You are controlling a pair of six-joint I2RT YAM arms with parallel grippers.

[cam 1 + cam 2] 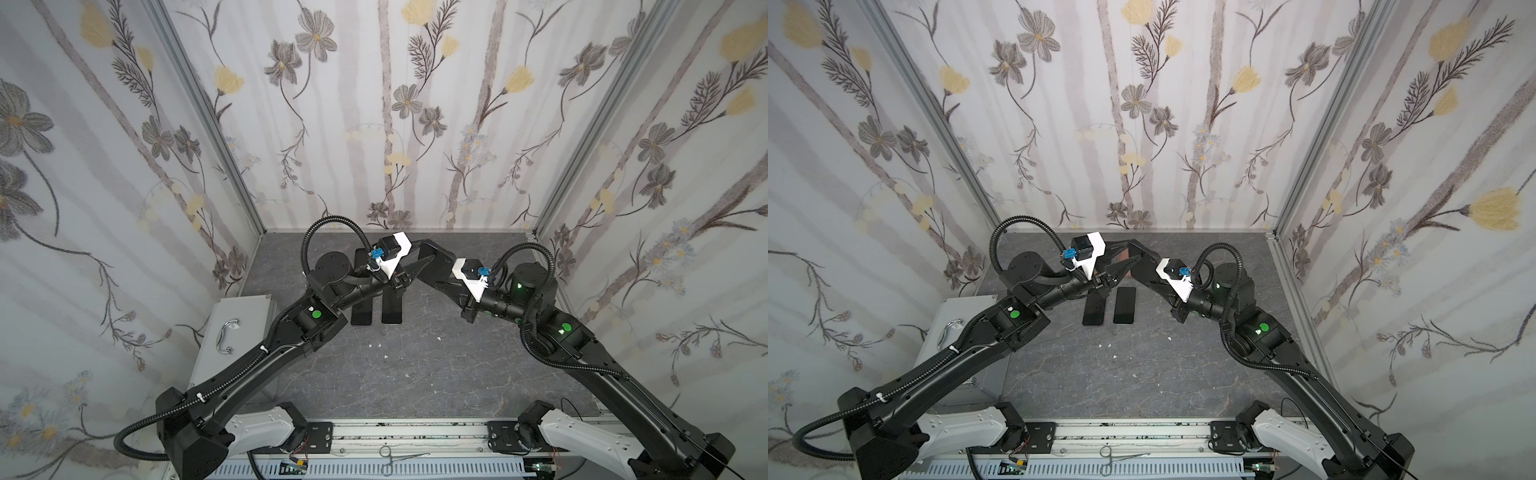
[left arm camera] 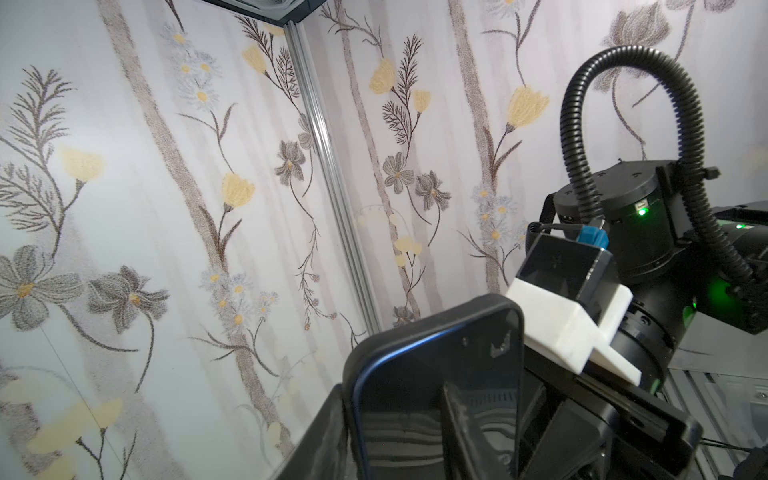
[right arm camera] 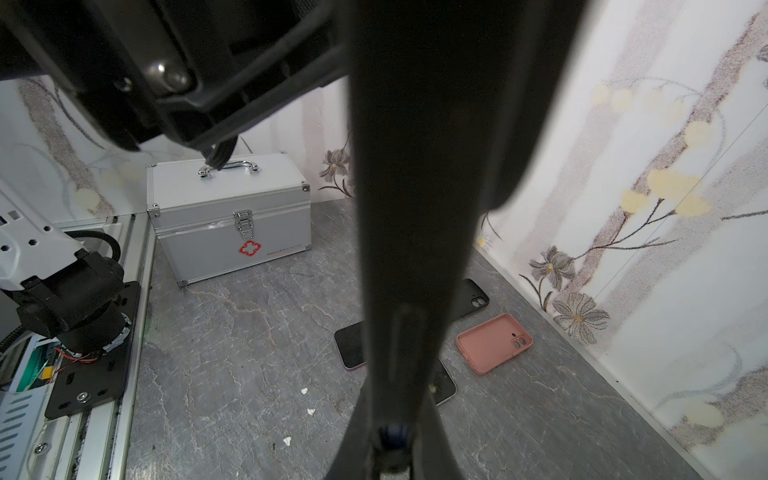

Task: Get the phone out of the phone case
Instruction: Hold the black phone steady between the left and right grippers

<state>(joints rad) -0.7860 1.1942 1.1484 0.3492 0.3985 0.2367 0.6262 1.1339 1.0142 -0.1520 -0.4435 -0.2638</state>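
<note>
The right gripper (image 1: 434, 272) is clamped tight on one end of the phone case (image 1: 434, 251) and holds it in the air over the far middle of the table (image 1: 415, 374), probably as an anchor while the other arm works the shell off. The left gripper (image 2: 390, 399) meets it from the left, with one finger (image 2: 459, 424) across the screen and its mate behind the case edge. Whether those partly spread jaws press or only straddle, I cannot tell. The phone (image 2: 407, 415) is still seated in the case with its blue rim showing at one corner, so extraction looks barely begun. Below, one bare phone (image 1: 362, 313) and another bare phone (image 1: 392, 309) lie side by side, face up. Farther back a pink case (image 3: 494, 343) and a black case (image 3: 473, 299) lie empty. At the left a silver box (image 3: 228, 216) is latched, its contents hidden.
</note>
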